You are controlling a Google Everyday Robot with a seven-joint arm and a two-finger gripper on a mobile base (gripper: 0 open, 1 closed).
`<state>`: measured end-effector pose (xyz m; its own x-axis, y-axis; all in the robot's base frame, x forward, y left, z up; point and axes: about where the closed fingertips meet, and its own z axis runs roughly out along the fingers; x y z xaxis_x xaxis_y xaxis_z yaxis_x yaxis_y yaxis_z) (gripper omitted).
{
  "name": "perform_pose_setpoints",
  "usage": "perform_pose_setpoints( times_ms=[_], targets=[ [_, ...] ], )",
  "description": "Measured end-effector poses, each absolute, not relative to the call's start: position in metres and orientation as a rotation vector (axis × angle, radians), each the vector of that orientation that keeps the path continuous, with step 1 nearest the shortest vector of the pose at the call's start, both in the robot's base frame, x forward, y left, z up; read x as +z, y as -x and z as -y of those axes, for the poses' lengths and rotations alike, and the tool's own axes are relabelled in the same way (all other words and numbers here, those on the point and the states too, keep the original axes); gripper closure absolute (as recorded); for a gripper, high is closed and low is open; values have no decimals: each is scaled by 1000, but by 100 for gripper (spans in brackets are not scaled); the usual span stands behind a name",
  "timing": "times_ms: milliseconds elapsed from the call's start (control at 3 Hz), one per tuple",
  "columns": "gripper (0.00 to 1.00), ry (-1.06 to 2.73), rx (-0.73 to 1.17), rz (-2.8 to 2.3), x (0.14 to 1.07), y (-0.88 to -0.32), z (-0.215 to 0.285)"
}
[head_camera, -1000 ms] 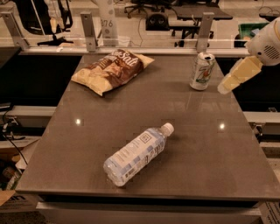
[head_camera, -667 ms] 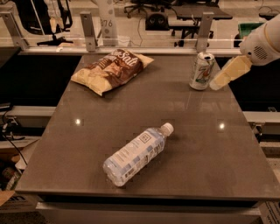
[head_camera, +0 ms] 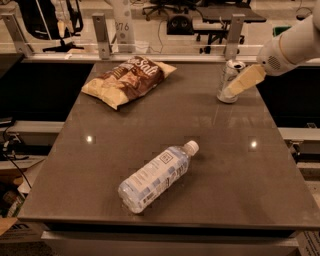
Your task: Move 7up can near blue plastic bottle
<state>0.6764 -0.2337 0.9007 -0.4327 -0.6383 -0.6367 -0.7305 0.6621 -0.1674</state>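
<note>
We see a brown chip bag (head_camera: 126, 80) lying far left on the dark table (head_camera: 240, 175); metal posts (head_camera: 101, 36) along far edge.

Upright 7up can (head_camera: 228, 74) far right, pincer (head_camera: 236, 87) beside it; blue plastic bottle (head_camera: 157, 175) lying front-centre.

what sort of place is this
Likely an office or robotics lab: rolling office chairs and a desk stand behind the dark table, and a robot gripper is at the 7up can on the table's far right.
</note>
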Motion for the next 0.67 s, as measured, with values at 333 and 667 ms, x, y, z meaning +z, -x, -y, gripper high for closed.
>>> perform_pose_setpoints(
  times_ms=[333, 667],
  targets=[
    [0, 1031, 216, -2183, 893, -691, 224],
    [16, 1014, 277, -2187, 888, -698, 219]
  ],
)
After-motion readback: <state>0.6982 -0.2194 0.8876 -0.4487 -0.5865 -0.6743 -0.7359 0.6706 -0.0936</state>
